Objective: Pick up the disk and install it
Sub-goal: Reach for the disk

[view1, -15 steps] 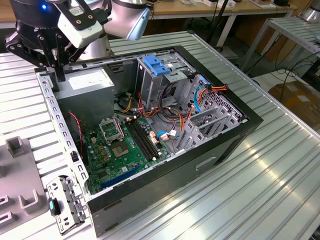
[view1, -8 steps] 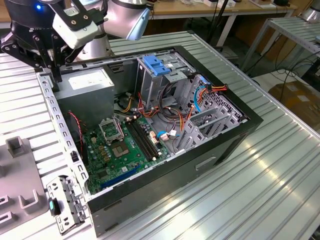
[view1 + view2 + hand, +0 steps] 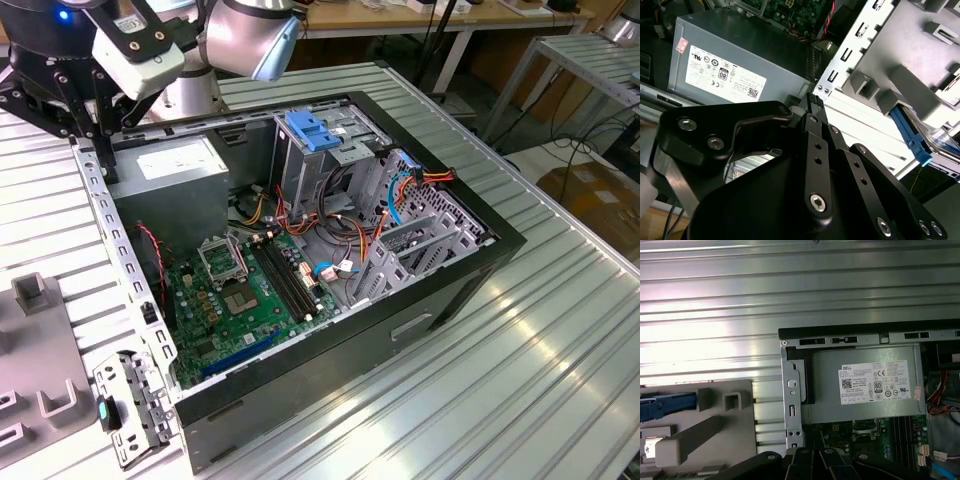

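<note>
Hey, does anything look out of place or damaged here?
Nothing looks spilled or broken. The computer case lies open with loose cables inside, and the disk sits outside it, in a grey holder beside the case.

A large grey metal power-supply box (image 3: 865, 385) with a white printed sticker sits in a corner of the open black computer case (image 3: 840, 333). A green circuit board (image 3: 865, 427) lies along one long side of the box. A pale perforated metal frame strip (image 3: 792, 390) stands at one short end. Beyond this strip, away from the box, a grey plastic holder (image 3: 715, 425) with raised blocks lies on the ribbed silver metal table (image 3: 765, 290). At the holder's end far from the box shows the blue plastic rail of the disk (image 3: 665, 406). The black bolted links of the gripper (image 3: 812, 460) are near the box, on the frame strip's side.
</note>
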